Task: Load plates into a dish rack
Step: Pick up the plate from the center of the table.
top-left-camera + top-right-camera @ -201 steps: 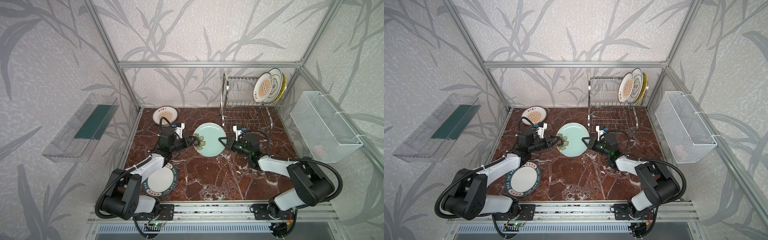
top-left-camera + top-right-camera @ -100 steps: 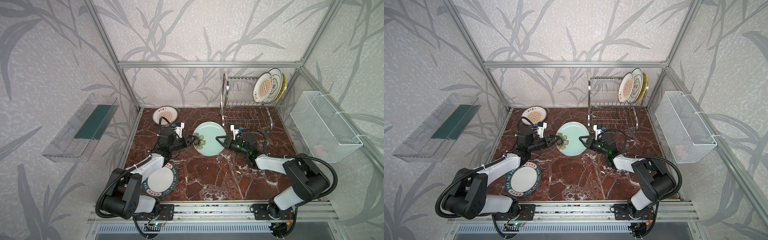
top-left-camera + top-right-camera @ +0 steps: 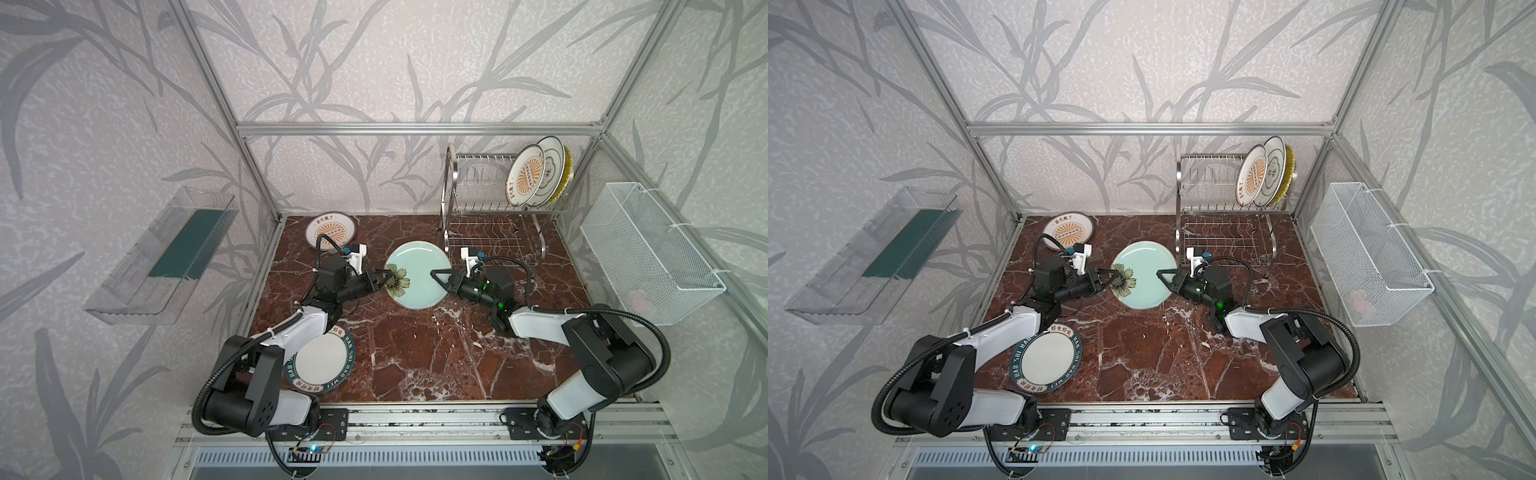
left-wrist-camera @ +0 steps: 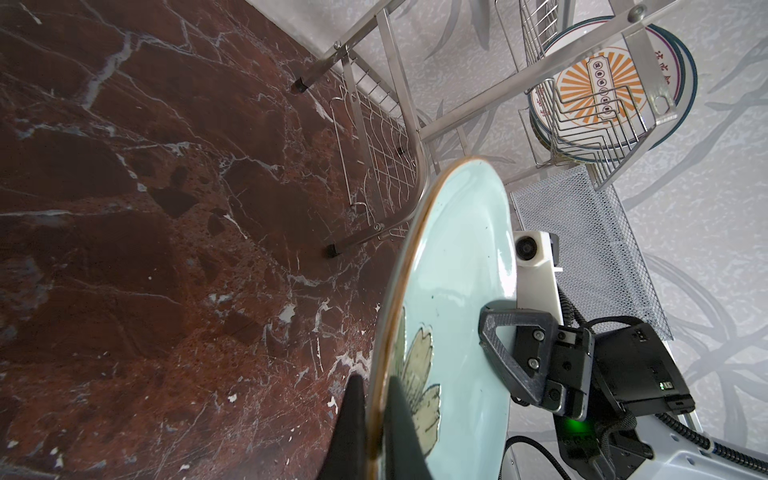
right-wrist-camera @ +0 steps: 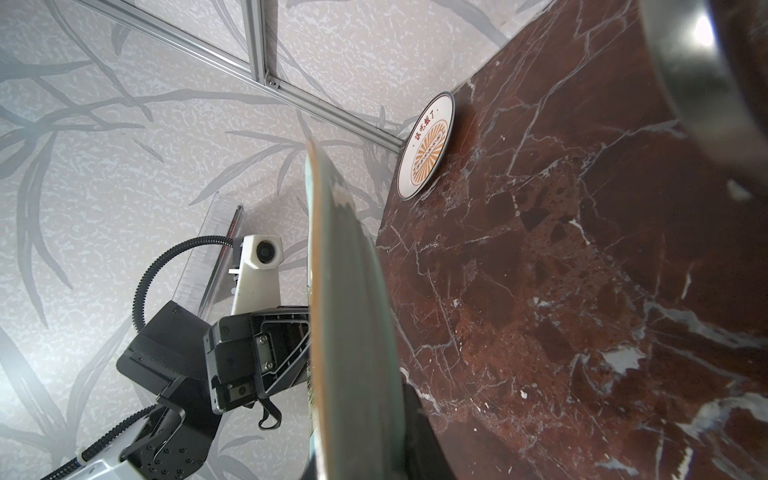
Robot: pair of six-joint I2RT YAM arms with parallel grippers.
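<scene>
In both top views the dish rack [image 3: 486, 237] holds three plates [image 3: 525, 174]; both jaws pinch the green plate [image 3: 417, 257].

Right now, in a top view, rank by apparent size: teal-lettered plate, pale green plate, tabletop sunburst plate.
1. teal-lettered plate, partly under the left arm
2. pale green plate, nearly alike; held tilted, so unsure
3. tabletop sunburst plate, clearly smallest

The dish rack [image 3: 478, 232] stands back right, three plates [image 3: 525, 174] upright in its upper tier. Before it is the middle plate [image 3: 415, 253]; the rear plate [image 3: 331, 230] lies back left, the near plate [image 3: 322, 361] front left
</scene>
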